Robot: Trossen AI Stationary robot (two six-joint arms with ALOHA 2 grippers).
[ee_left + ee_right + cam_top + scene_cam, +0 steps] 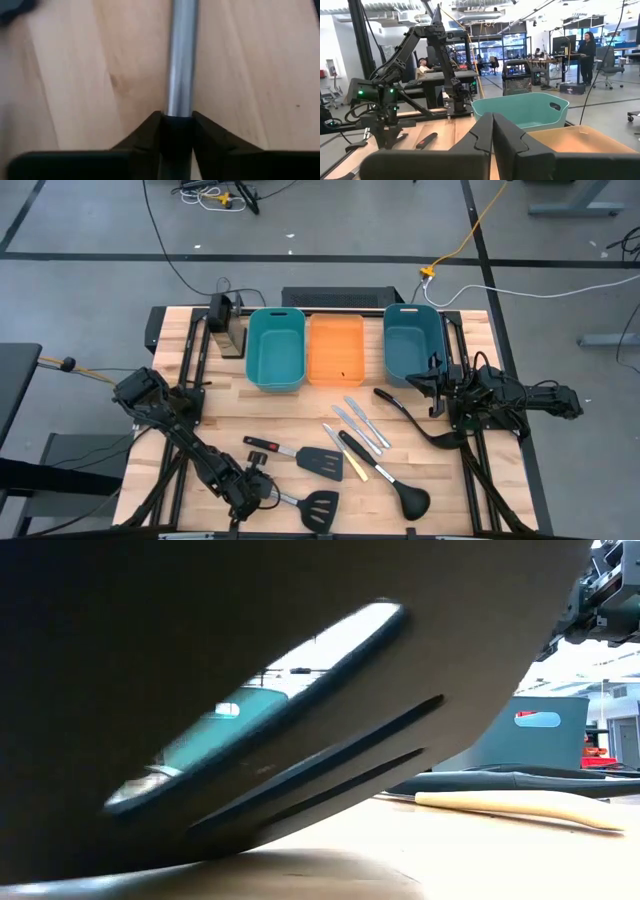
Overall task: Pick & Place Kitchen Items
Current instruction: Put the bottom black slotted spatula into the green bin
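Observation:
A black slotted spatula (pixel 320 506) lies near the table's front edge, and its head (pixel 300 720) fills the low view. My left gripper (pixel 262 490) is shut on its black handle, just where the silver shaft begins. A second slotted spatula (pixel 318 462) with a red-marked handle, two black ladles (pixel 410 498) (pixel 410 420), silver knives (pixel 358 425) and a yellowish stick-like piece (pixel 352 465) lie flat on the wood. My right gripper (pixel 492 135) waits shut at the table's right side, above the boards. My left gripper pinches the end of the spatula's black handle between its two fingers (pixel 147 135), one on each side. The fingers slant down from the table's left and lie across the handle's end. The spatula's head rests on the table.
Two teal bins (pixel 276 348) (pixel 412 342) and an orange bin (pixel 335 350) stand in a row along the far edge. Bare wood (pixel 290 415) lies between the bins and the utensils. People and desks show in the room beyond.

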